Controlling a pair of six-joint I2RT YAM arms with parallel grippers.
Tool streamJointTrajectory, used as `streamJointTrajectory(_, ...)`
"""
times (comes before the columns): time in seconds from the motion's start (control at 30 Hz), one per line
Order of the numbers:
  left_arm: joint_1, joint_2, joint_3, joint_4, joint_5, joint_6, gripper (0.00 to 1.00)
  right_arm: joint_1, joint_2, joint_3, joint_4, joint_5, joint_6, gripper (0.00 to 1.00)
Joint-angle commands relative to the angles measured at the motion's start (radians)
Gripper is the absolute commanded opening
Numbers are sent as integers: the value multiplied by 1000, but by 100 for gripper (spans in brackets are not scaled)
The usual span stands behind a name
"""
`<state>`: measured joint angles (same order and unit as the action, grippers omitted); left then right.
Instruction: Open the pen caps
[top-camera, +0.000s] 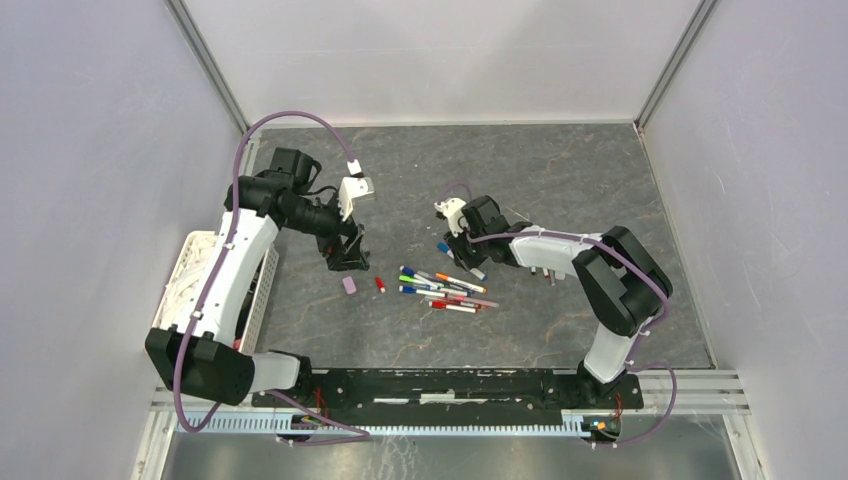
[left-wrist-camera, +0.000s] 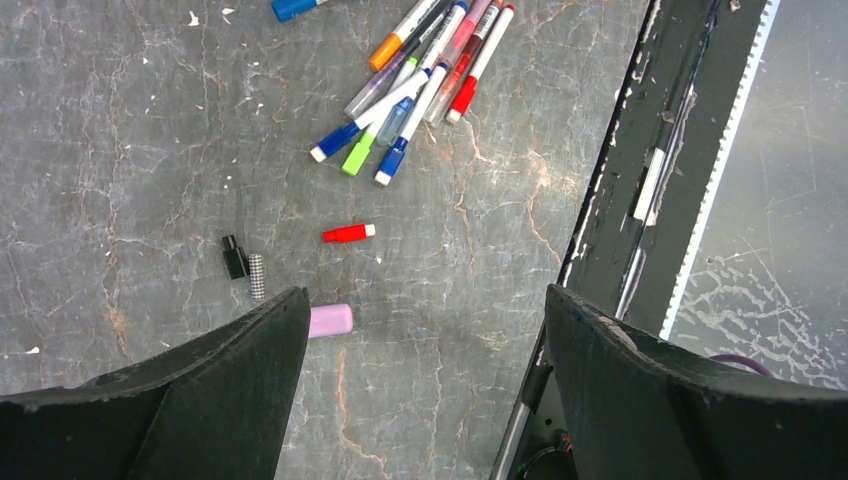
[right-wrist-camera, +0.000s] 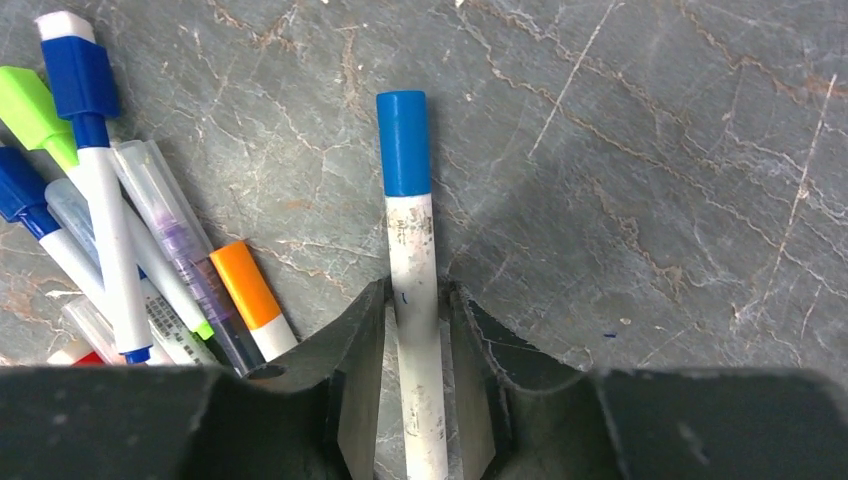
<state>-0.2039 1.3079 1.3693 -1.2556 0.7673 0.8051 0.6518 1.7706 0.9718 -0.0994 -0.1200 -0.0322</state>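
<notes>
**Two grippers, one pen gripped**

Top external view: the left gripper (top-camera: 347, 258) hung over the table (top-camera: 560, 180), near a lilac cap (top-camera: 349, 285) and a red cap (top-camera: 380, 284). The right gripper (top-camera: 455, 240) sat low at the far edge of the pile of pens (top-camera: 445, 290). Its jaw state could not be read here.

Left wrist view: the left jaws stood wide apart with nothing between them. The lilac cap lay just beside one finger, with the red cap beyond it.

Right wrist view: the right jaws pressed both sides of a white pen (right-wrist-camera: 412, 250). Its blue cap (right-wrist-camera: 403, 143) was on, projecting past the fingertips. Only this view showed the grip.
</notes>
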Motion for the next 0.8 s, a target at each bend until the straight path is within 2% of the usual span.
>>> streamJointTrajectory(0.0, 4, -24, -8, -18, 25, 25, 93, -10, 12, -22, -32, 9, -21, 37)
streamJointTrajectory(0.1, 4, -25, -25, -19, 31, 32, 93, -10, -19, -110, 28, -3, -1, 37)
streamJointTrajectory(0.17, 4, -24, -30, -22, 36, 36, 96, -9, -32, -145, 53, -3, 6, 33)
streamJointTrajectory(0.23, 4, -20, -35, -23, 45, 42, 98, -9, -32, -150, 58, -1, 6, 25)
streamJointTrajectory(0.33, 4, -10, -45, -24, 67, 55, 99, -9, -38, -121, 38, 2, -5, 1)
streamJointTrajectory(0.5, 3, -2, -119, 6, 106, 138, 99, -10, -94, 21, -66, -50, -34, 0)
streamJointTrajectory(0.63, 1, -5, -174, 15, 146, 253, 98, -10, -168, 97, -124, -236, -8, 0)
streamJointTrajectory(0.77, -40, 26, -185, 15, 136, 317, 95, -2, -247, 74, -111, -447, 72, 0)
